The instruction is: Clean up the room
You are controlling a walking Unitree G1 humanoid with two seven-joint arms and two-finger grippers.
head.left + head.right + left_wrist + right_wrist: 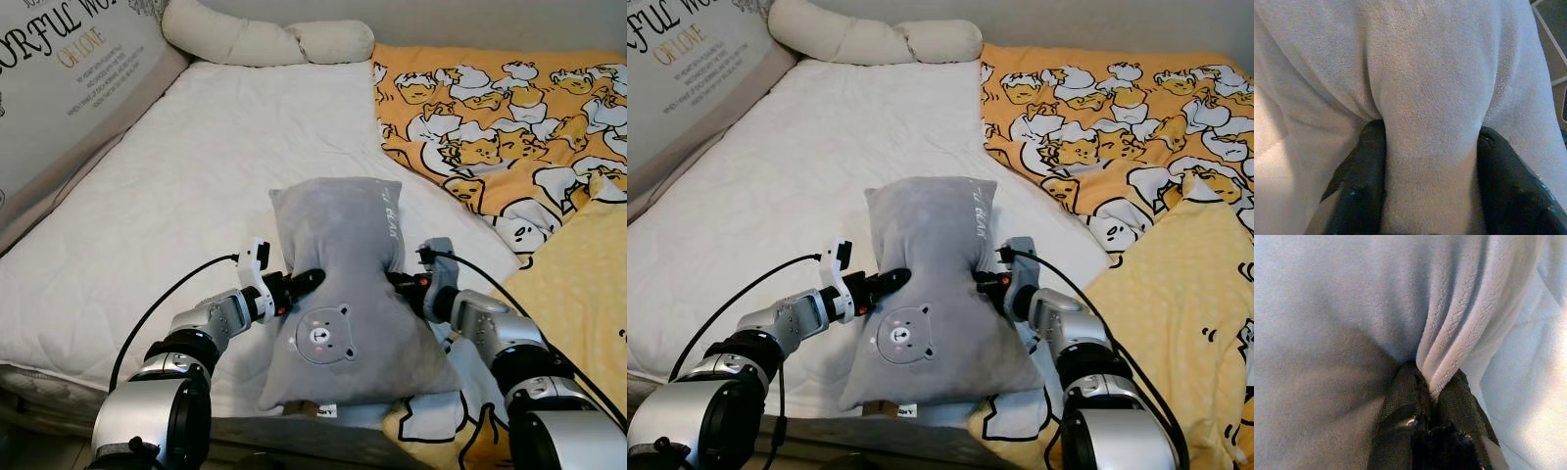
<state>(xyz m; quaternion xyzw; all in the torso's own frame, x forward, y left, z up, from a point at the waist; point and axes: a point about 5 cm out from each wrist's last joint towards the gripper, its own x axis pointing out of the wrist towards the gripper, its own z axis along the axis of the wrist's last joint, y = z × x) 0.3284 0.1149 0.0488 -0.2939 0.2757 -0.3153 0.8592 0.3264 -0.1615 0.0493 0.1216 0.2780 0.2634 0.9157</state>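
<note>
Both my pincers clamp one grey bear pillow (343,294) at the bed's (196,186) near edge, left pincer (304,282) pinching its left side, right pincer (400,282) its right.

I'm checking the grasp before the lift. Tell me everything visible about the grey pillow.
The grey pillow is plush, soft-looking fabric with a bear face patch near its lower end and pale lettering near its top. It sits lengthwise at the near edge of the white mattress. The left gripper and right gripper pinch folds of its two sides, cinching its middle.
</note>
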